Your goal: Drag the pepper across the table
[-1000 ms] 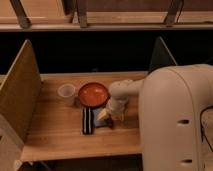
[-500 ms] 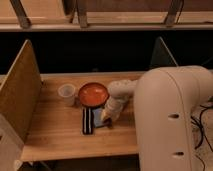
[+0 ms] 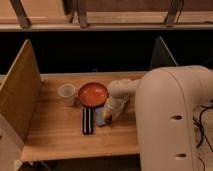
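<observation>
Wooden divider panel (image 3: 22,90) is seen standing at the table's left edge. The table (image 3: 55,132) is a butcher-block top.

A small white cup (image 3: 66,93) is set just beside the orange-red bowl (image 3: 93,94), which appears empty. In front of the bowl a dark striped flat object (image 3: 87,121) is laid lengthwise, with the blue sponge (image 3: 100,118) a small gap away from its right side.

The gripper (image 3: 108,118) is lowered to the tabletop at the sponge's right edge, below the white arm (image 3: 122,90). How far it is open, and whether anything is held, cannot be told.

The pepper is not made out anywhere. It is judged to be hidden under or behind the gripper, by the sponge.

The right of the view is filled by the robot body (image 3: 175,120).

Risks, as judged:
- The sponge could be caught and dragged instead of the pepper, given how close it sits.
- A glossy pepper could roll or slip out if it is pressed off-centre.
- A drag to the left would be blocked by the striped object and the bowl.
- A drag towards the near edge could end with the pepper pushed off the table.
</observation>
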Motion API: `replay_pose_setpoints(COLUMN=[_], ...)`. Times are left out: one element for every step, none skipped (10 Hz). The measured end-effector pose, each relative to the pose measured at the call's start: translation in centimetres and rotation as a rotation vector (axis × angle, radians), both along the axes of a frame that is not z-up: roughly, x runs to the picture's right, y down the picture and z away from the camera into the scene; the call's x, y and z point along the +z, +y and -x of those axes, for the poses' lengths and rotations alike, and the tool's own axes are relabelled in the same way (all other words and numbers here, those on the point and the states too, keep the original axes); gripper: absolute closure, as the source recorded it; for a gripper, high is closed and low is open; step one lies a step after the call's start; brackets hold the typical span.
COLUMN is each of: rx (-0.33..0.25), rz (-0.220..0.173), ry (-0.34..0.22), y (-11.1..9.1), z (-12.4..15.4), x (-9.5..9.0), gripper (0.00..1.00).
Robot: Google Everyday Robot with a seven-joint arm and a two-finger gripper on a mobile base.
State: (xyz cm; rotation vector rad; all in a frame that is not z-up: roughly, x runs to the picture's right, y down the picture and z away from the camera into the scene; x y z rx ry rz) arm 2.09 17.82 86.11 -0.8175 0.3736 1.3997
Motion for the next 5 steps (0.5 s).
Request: replay_pose_setpoints(rx=[0.008,0.016,0.022,0.028,0.03], rz=[-0.019,-0.037,-0.049,-0.059,-0.064], ry=[-0.006,-0.014,-0.022,-0.036,-0.048], y=[-0.7,-1.3,-1.7,-1.8,-1.8], z=[0.1,0.0,0.1,0.2,0.3], x=[-0.3,-0.9,-1.3,-1.8,-2.3], gripper=[1.0,1.0,1.0,1.0,1.0])
